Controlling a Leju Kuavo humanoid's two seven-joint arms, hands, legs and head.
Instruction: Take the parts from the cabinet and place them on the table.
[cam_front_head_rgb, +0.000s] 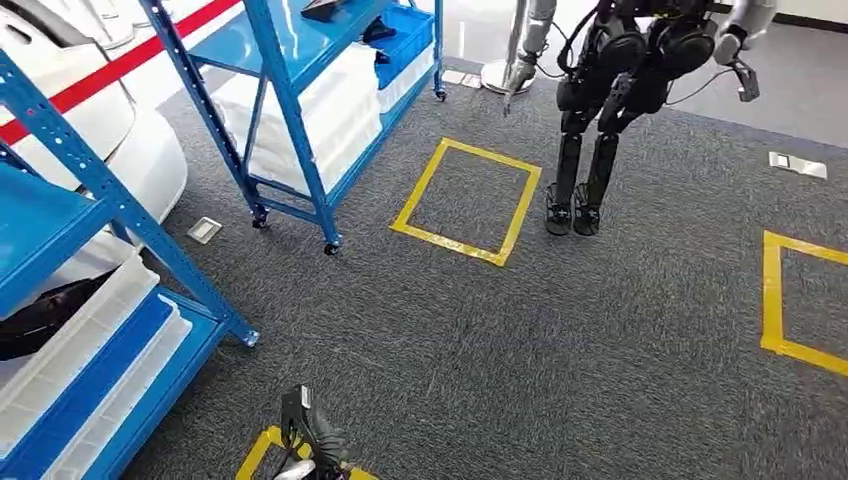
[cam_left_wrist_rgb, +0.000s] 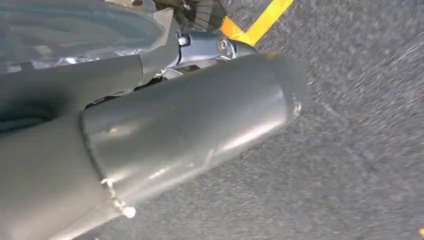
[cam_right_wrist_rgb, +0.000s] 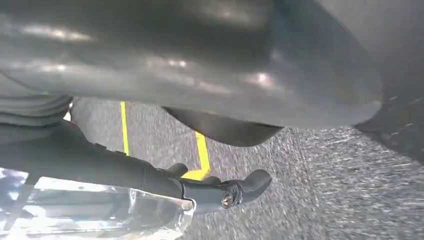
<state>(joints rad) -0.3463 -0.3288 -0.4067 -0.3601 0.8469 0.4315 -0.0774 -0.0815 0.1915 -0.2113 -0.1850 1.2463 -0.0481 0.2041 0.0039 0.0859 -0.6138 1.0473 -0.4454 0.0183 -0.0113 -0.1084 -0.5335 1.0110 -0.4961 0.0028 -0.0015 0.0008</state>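
Carpet (cam_front_head_rgb: 600, 350) under me, a blue rack (cam_front_head_rgb: 283, 100) ahead and another robot (cam_front_head_rgb: 620, 90) standing beyond a yellow tape square (cam_front_head_rgb: 415, 200). The clear plastic by my right hand's (cam_right_wrist_rgb: 150, 175) dark fingers (cam_right_wrist_rgb: 200, 192) is the hand's own covering. No part sits beside my left hand (cam_left_wrist_rgb: 175, 135). I see no part in either hand's fingers.

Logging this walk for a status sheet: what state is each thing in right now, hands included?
Near blue metal shelf rack: upright, white plastic trays on lower tiers.
Far blue wheeled shelf rack: upright, white containers stacked low.
Black-legged humanoid robot: standing, arms hanging.
Left hand: has its own clear plastic wrap, no part seen in it.
Right hand: has its own shiny clear plastic covering, no part seen in it.
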